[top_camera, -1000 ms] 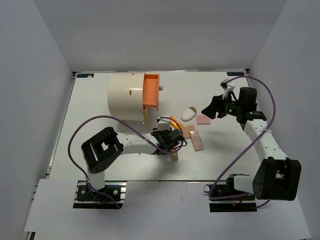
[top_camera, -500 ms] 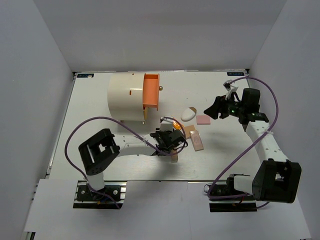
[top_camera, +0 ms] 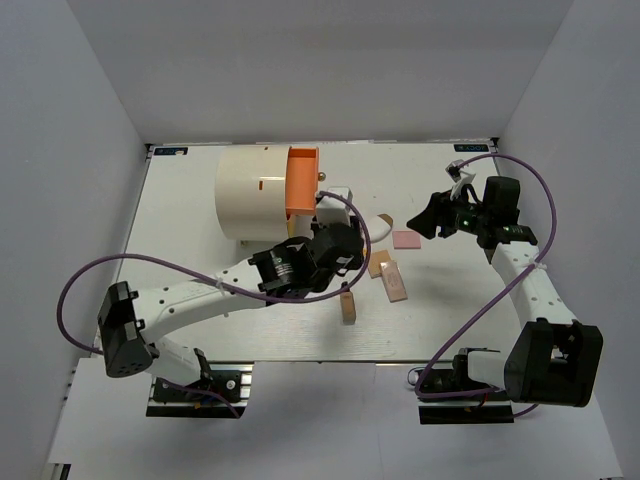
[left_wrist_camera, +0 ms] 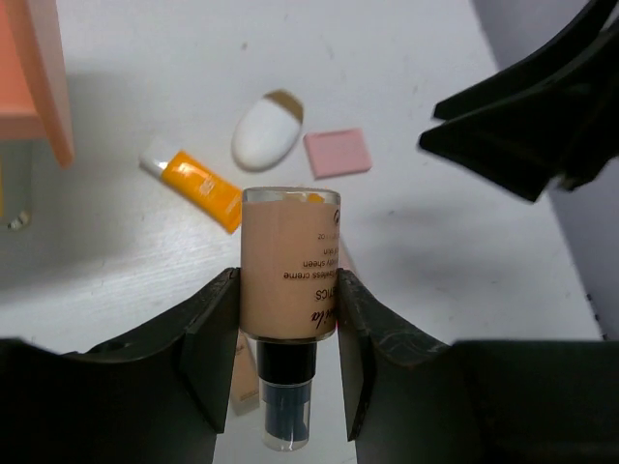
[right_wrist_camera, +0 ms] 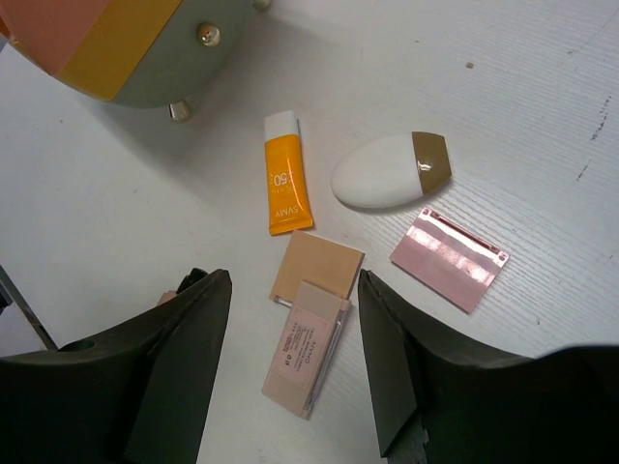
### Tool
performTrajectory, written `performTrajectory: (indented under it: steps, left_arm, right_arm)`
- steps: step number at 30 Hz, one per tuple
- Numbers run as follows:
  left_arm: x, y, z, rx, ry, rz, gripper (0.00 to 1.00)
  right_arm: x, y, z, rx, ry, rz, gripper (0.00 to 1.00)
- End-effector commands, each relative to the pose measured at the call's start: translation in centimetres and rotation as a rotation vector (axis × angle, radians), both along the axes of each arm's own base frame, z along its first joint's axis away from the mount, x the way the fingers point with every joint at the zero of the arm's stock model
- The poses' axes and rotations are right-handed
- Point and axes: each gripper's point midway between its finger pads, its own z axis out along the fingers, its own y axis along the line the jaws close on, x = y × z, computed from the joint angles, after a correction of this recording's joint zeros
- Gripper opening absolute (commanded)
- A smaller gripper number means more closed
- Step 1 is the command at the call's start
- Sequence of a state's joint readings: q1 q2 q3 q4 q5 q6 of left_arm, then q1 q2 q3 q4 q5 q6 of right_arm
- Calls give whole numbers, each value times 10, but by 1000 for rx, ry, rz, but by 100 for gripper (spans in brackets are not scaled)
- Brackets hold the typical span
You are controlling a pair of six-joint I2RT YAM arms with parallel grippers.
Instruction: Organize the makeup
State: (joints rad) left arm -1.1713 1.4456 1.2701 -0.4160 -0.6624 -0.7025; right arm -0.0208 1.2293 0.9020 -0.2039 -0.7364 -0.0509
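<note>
Left wrist view shows my left jaws closed on a tan tube [left_wrist_camera: 289, 266]. They pinch it across the body, with the dark cap toward my wrist and the flat end pointing away. I judge that a grip at the middle keeps it from swinging. The tube hangs clear of the worktop [left_wrist_camera: 416, 251].

Past its far end, down on the worktop, lie three more pieces. The orange-and-white tube [left_wrist_camera: 193, 182] is off to the left, the white oval compact [left_wrist_camera: 267, 130] is straight ahead, and the pink square [left_wrist_camera: 338, 153] is just right of the compact. At the far left an edge of the orange front [left_wrist_camera: 44, 68] comes into view. The top view puts these jaws just beside that front, on the cream cylinder [top_camera: 250, 190]. I take the cylinder to be where this tube is meant to go.

My right jaws stand wide with nothing between them, hovering over the loose pieces as if held ready. Under the gap a beige square piece [right_wrist_camera: 316, 266] touches a longer beige piece [right_wrist_camera: 307, 348]. A second tan tube [top_camera: 348, 305] lies apart on the near side of my left jaws, not yet sorted.
</note>
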Motion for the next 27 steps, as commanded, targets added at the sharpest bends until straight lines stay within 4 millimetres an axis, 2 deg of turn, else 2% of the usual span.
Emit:
performTrajectory:
  steps: [1,7,11,16,20,22,23,24,26,27]
  left_arm:
    - [4,11,69,-67,-119,21,3]
    - [27,52,133,-82,-264,176,2]
    - [45,76,157,-40,-338,272,3]
    - [71,93,171,6,-373,342,4]
    - [102,101,161,55,-350,371,4]
    - [123,104,144,97,-316,378,4]
    - [130,106,144,95,-311,381,4]
    - [144,107,131,117,-288,378,5]
    - [157,107,125,128,-271,375,5]
    - [167,107,114,144,-250,365,5]
  right_arm:
    - [1,0,15,16,-53,3,61]
    - [0,0,15,17,-53,7,61]
    - [-1,1,15,22,-50,12,60]
    - [-1,2,17,25,-49,13,60]
    - [-1,2,18,27,-51,15,60]
    - [-2,2,18,27,-51,15,60]
    - [-1,2,17,27,-50,14,60]
    - [-2,2,18,27,-51,15,60]
    - [-2,2,17,27,-48,14,60]
    - [-1,2,17,27,-48,14,60]
